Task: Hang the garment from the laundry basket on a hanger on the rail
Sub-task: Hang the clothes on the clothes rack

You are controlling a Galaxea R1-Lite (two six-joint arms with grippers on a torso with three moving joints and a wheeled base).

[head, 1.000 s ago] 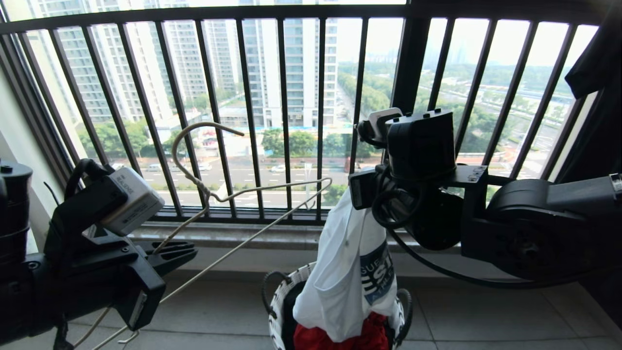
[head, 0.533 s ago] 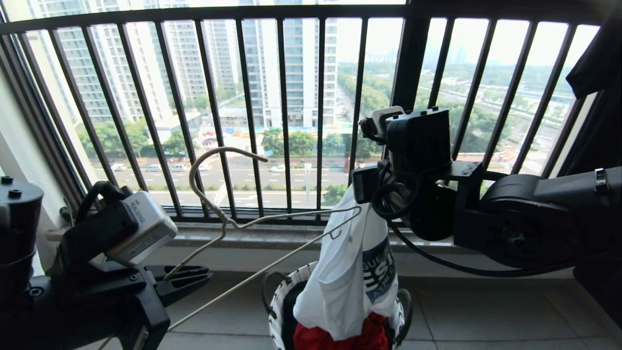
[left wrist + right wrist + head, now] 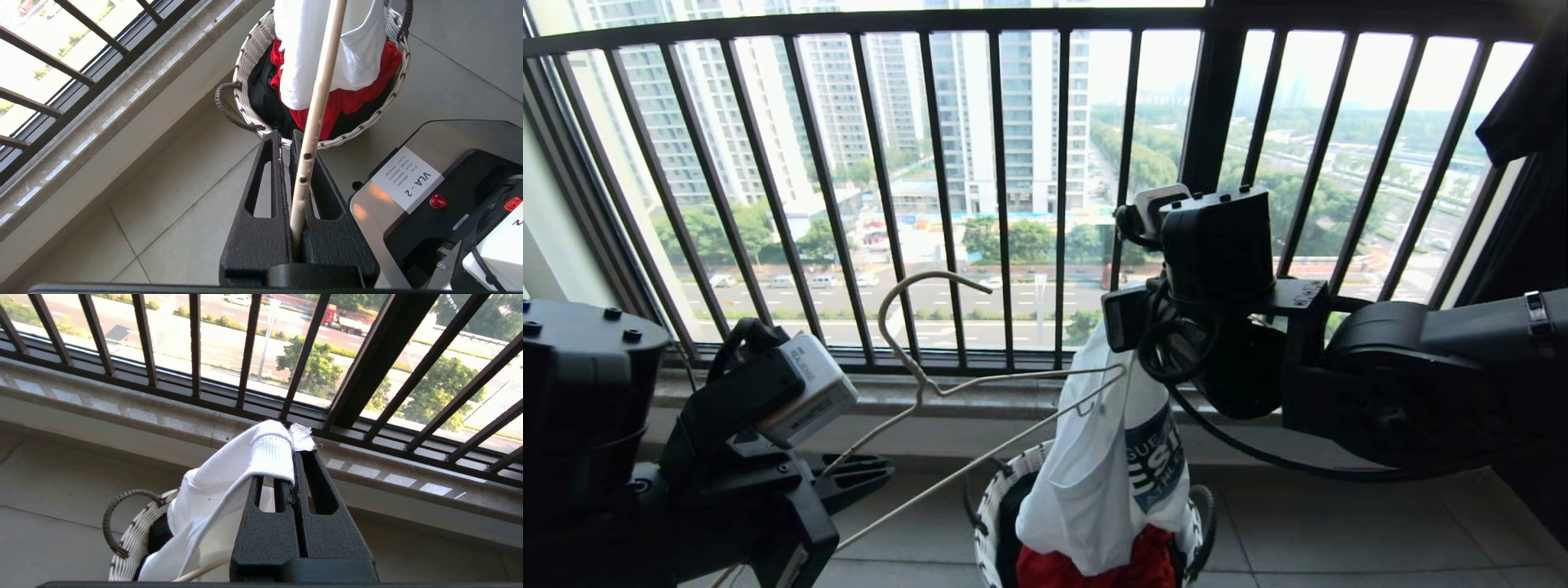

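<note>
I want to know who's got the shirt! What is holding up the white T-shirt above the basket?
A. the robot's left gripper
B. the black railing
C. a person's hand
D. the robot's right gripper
D: the right gripper is shut on the collar of the white T-shirt, which dangles over the laundry basket.

Setting: high-rise apartment balcony. Evidence: black railing (image 3: pixel 1005 188) of vertical bars beyond both grippers, stone sill (image 3: pixel 122 412), tiled floor (image 3: pixel 171 196) beneath, laundry basket (image 3: pixel 253 61) (clothes inside), tower blocks (image 3: pixel 1013 106) and street beyond.
</note>
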